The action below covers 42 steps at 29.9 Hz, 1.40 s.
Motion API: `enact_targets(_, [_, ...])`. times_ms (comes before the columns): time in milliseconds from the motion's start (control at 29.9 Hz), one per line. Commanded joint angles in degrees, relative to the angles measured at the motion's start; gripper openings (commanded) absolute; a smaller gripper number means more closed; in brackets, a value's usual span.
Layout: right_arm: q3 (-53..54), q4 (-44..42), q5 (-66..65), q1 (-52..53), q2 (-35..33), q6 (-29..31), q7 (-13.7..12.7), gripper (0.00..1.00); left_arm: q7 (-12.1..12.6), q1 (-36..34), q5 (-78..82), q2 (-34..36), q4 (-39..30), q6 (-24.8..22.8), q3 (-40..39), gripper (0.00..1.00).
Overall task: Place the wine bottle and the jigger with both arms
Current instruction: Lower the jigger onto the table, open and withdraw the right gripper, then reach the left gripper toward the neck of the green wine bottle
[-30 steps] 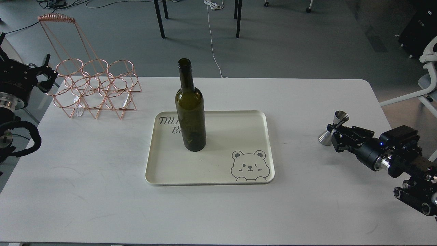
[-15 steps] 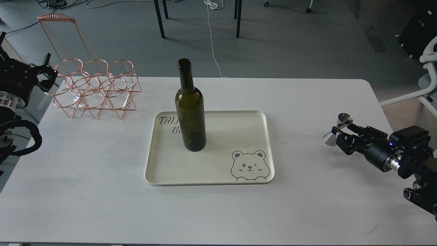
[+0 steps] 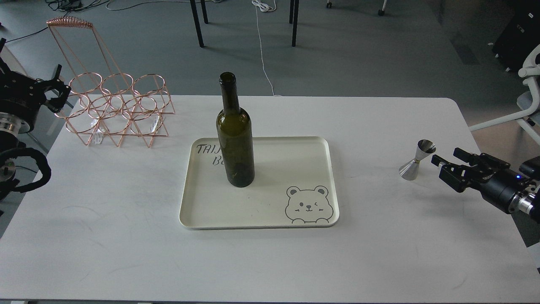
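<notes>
Head view, contents by size. Table (image 3: 126, 236): white, rounded corners, fills most of the frame. Tray (image 3: 270, 213): cream, rectangular, at the table's centre, with a cartoon bear (image 3: 306, 204) printed in its near right corner and dark lettering at its far left, partly hidden. Wire rack (image 3: 116, 109): copper-coloured, made of rings and triangles with a tall handle, on the far left part of the table. Wine bottle (image 3: 235, 135): dark olive-green glass, open mouth, upright on the left half of the tray, in front of the lettering. Right gripper (image 3: 443, 162): black, low over the table's right edge, fingers parted a little with nothing between them, tips just beside the jigger and apart from it. Left gripper (image 3: 59, 90): black, at the far left edge next to the rack; fingers spread wide open. Jigger (image 3: 417, 160): silver hourglass cup, upright on the bare table, well to the right of the tray.
</notes>
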Motion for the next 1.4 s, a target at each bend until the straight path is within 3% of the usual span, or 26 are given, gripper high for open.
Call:
enact_targets(0, [0.31,0.55,0.66,4.71,-0.90,0.00,0.00,0.72,0.00,0.02,0.01,-0.01,0.00,0.09,0.09,0.98])
enact_targets(134, [0.32,0.91,2.85,12.70,-0.99,0.00,0.00,0.76,0.09,-0.07,0.01,0.25,0.00,0.01,0.09,0.98])
enact_targets(267, [0.32,0.38,13.03,20.18,0.15,0.00,0.00,0.78,0.26,-0.07,0.01,1.31,-0.26,-0.17,0.18,0.98])
enact_targets(401, [0.40,-2.33,24.73,24.85,6.12,0.00,0.00,0.81,1.22,-0.07,0.80,2.18,-2.54,-0.34,0.26,0.98])
enact_targets(534, [1.54,-6.73,30.36,25.73,12.36,0.00,0.00,0.83,7.37,-0.33,7.20,3.68,-4.39,-1.14,0.18,0.98])
enact_targets(601, [3.73,-8.14,34.92,25.12,14.91,0.66,0.00,0.85,8.08,-1.12,10.89,4.55,-5.01,-1.14,0.18,0.98])
enact_targets(768, [10.06,-12.97,52.14,23.10,20.36,8.30,0.00,0.88,8.00,-2.09,19.25,7.27,-8.78,-1.66,0.26,0.98])
enact_targets(969, [21.39,-19.83,67.79,20.90,22.65,20.95,0.00,0.89,7.47,-1.03,26.19,16.67,-22.12,-1.75,0.44,0.98])
enact_targets(1169, [29.58,-24.31,80.55,17.56,22.66,35.55,0.00,0.94,4.66,-1.12,33.67,23.63,-32.51,-0.88,-0.35,0.98])
enact_targets(1269, [32.04,-27.38,90.46,14.93,22.66,45.46,0.00,0.97,3.78,-1.38,46.02,24.60,-39.87,2.02,-1.14,0.98])
enact_targets(1370, [32.31,-27.92,94.52,14.05,22.22,49.44,0.00,0.98,2.81,-1.38,57.72,24.86,-44.37,3.25,-1.58,0.98])
